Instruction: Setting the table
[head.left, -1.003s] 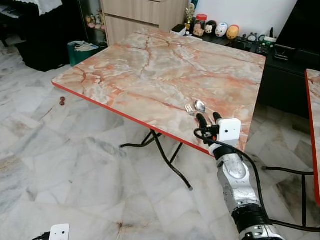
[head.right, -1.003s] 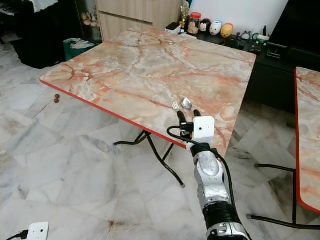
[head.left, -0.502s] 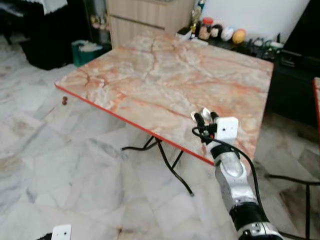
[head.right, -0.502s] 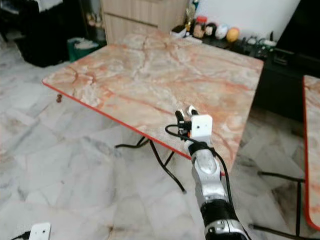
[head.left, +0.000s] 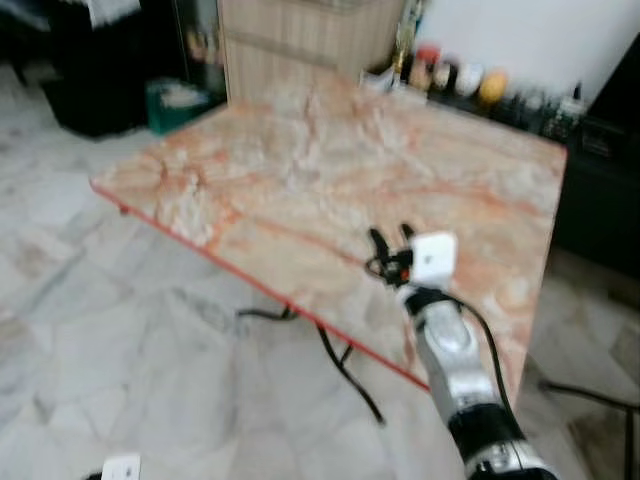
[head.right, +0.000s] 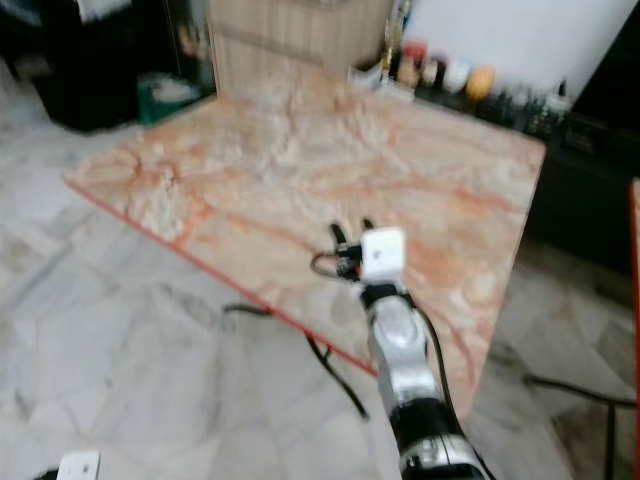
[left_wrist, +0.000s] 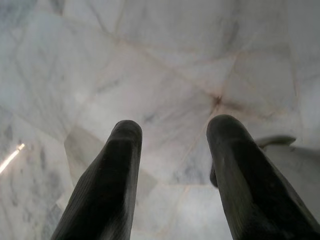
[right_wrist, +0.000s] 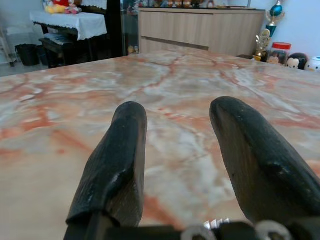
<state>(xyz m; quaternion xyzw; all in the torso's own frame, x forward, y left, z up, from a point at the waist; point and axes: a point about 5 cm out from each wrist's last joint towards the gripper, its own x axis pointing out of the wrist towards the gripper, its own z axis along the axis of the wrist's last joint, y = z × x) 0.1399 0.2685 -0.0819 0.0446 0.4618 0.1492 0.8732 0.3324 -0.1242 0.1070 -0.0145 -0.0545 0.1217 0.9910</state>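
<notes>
L gripper (left_wrist: 172, 145) hangs over pale marble floor (left_wrist: 165, 75), fingers apart. Vs 1 s ago, R gripper (head.left: 390, 238) sits further in over the table (head.left: 300, 170), covering spoon & fork; only fork tines (right_wrist: 216, 223) peek at its base. Fingers apart, nothing between. Tabletop glossy pink-orange marble w/ red edge. Head views blurred.

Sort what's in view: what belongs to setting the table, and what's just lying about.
Belongs to the job:
- marble-patterned table
- right claw, open, well above the table, in from its near edge
- fork tines, just visible under that claw

Just lying about:
- jars and figurines on the dark sideboard
- wooden cabinet
- green bin
- left claw, idle above the floor
</notes>
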